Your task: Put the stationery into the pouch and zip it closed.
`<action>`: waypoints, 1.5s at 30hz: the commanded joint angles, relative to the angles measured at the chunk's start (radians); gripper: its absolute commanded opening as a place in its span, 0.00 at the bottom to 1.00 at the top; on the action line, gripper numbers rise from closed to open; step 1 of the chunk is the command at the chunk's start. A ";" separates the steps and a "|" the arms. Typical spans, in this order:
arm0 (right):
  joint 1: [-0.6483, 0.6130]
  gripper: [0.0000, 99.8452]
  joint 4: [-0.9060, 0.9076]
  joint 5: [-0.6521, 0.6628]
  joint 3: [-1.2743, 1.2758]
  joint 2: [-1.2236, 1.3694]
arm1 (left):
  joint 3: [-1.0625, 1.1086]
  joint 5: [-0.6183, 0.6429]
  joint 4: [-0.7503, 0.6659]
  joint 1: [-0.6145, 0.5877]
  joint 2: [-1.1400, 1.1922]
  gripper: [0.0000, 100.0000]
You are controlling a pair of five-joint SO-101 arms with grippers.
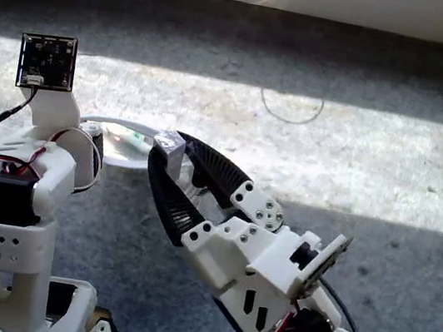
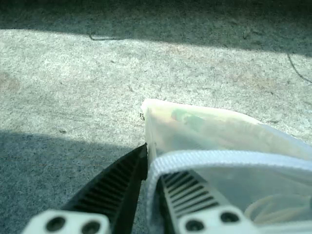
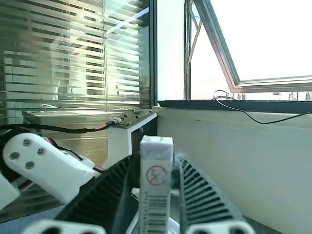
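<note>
A clear pouch with a white zip band lies on the grey surface, something pale and coiled showing through it. My left gripper is shut on the pouch's rim, one finger on each side of the band. From above, the pouch peeks out beside the left arm. My right gripper is held off the surface, just right of the pouch, shut on a small white stationery block. In the right wrist view the block, with a barcode sleeve, stands upright between the black fingers.
The grey carpet-like surface has a sunlit band across the middle and open room to the right. A thin wire loop lies in the sunlit part. A pale wall and a window sill with a cable are behind.
</note>
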 commanded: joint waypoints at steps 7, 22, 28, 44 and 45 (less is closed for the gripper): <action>-0.007 0.05 -0.271 0.017 0.005 0.229 | -0.015 0.008 -0.002 -0.013 -0.030 0.01; 0.019 0.05 -0.475 0.017 0.067 0.409 | -0.001 0.008 -0.012 -0.013 -0.031 0.01; 0.048 0.05 -0.544 0.017 0.077 0.518 | 0.001 0.008 -0.012 -0.013 -0.031 0.01; 0.016 0.05 -0.544 0.293 0.234 0.507 | 0.001 0.008 -0.012 -0.013 -0.031 0.01; 0.008 0.05 -0.544 0.310 0.236 0.507 | 0.001 0.008 -0.012 -0.013 -0.031 0.01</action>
